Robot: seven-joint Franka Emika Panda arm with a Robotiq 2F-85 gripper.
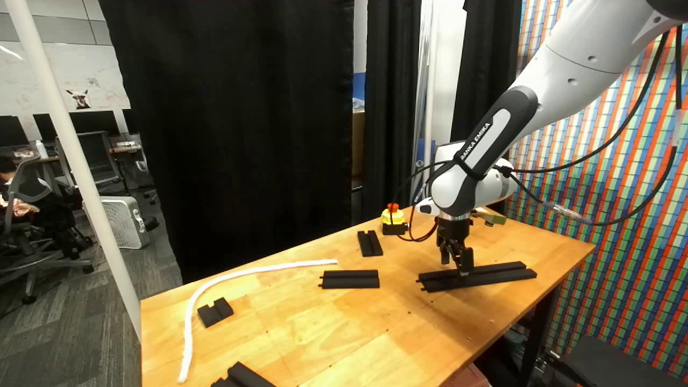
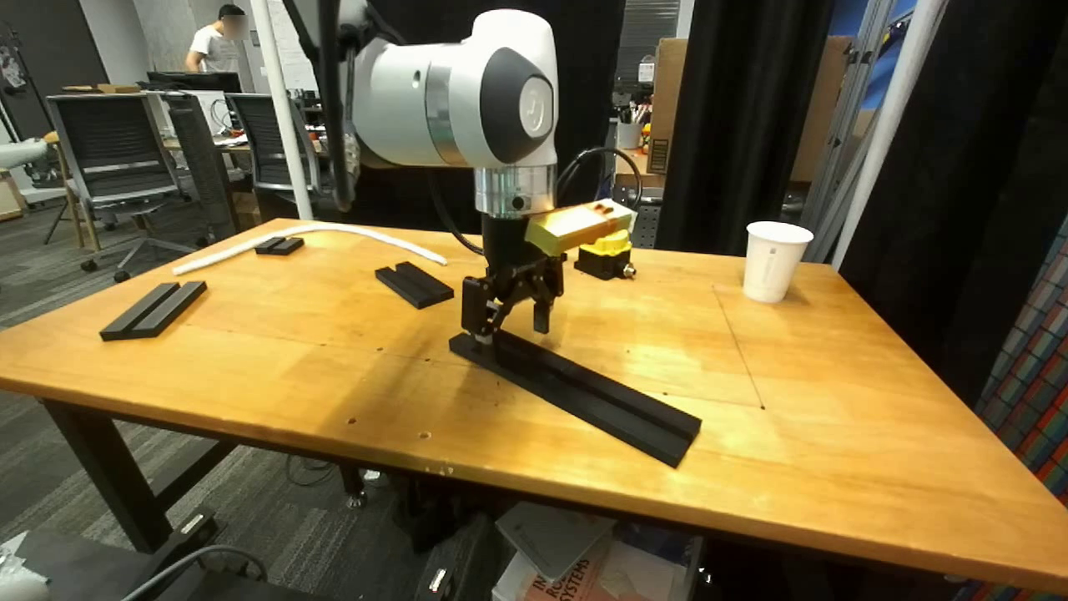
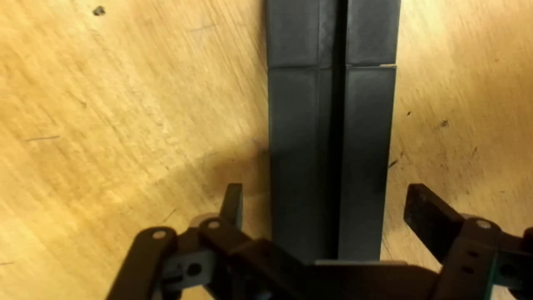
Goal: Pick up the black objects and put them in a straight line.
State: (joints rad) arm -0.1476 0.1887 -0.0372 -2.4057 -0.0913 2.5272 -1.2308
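lying end to end: two black bars (image 3: 295, 35) (image 3: 302, 158), forming one strip on the bench (image 2: 843, 351)
loose black bars (image 1: 350, 283) (image 2: 163, 310): two, well apart from each other
smaller-looking black pieces (image 1: 371, 244) (image 1: 216, 314): two
white cup (image 2: 776, 260): one
white tube (image 1: 290, 265): one
arm (image 1: 494, 134): reaching over the bench, wrist pointing down
end effector (image 3: 325, 198): fingers (image 3: 231, 206) apart, one on each side of a joined bar, clear of its edges
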